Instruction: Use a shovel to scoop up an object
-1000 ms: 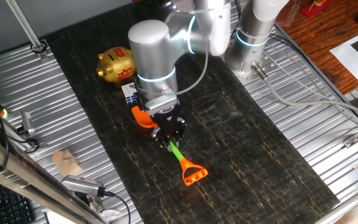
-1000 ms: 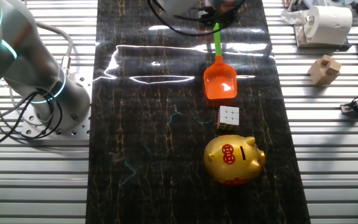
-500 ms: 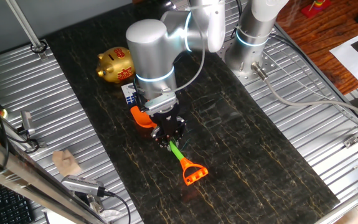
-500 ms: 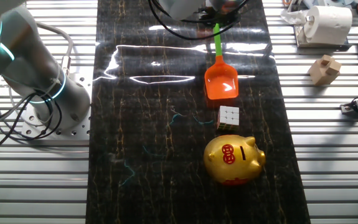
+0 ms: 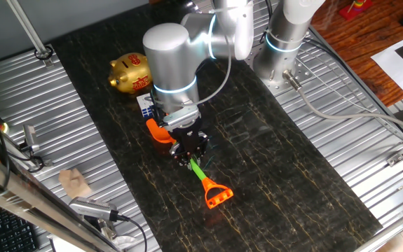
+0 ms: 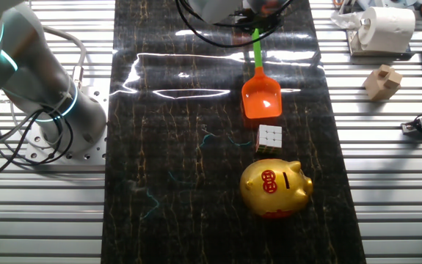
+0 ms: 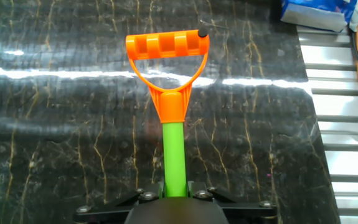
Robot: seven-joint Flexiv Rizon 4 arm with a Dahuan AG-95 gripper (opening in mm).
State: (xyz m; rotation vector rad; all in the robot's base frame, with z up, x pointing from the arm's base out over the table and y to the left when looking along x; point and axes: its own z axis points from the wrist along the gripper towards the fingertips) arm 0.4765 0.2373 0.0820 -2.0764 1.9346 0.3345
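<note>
Flexiv arm w/ toy shovel (image 6: 260, 86) lined up on the Rubik's-style cube (image 6: 269, 138); blade just short of cube, gold piggy bank (image 6: 275, 188) right behind it; risk, by my read: blade nudges cube against the bank instead of sliding under, or thin green shaft twists in the grip; gripper (image 5: 190, 155) clamped narrow on shaft mid-length, D-handle (image 7: 167, 46) free beyond the fingers, above dark tabletop (image 6: 166, 169).

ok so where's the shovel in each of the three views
One fixed view: the shovel lies centre-low, blade half hidden under the arm, held by the gripper.
The other fixed view: top centre, blade pointing down at the cube.
Hand view: only the green shaft and loop handle, running up the middle.
Shared landmark: the green shaft.
</note>
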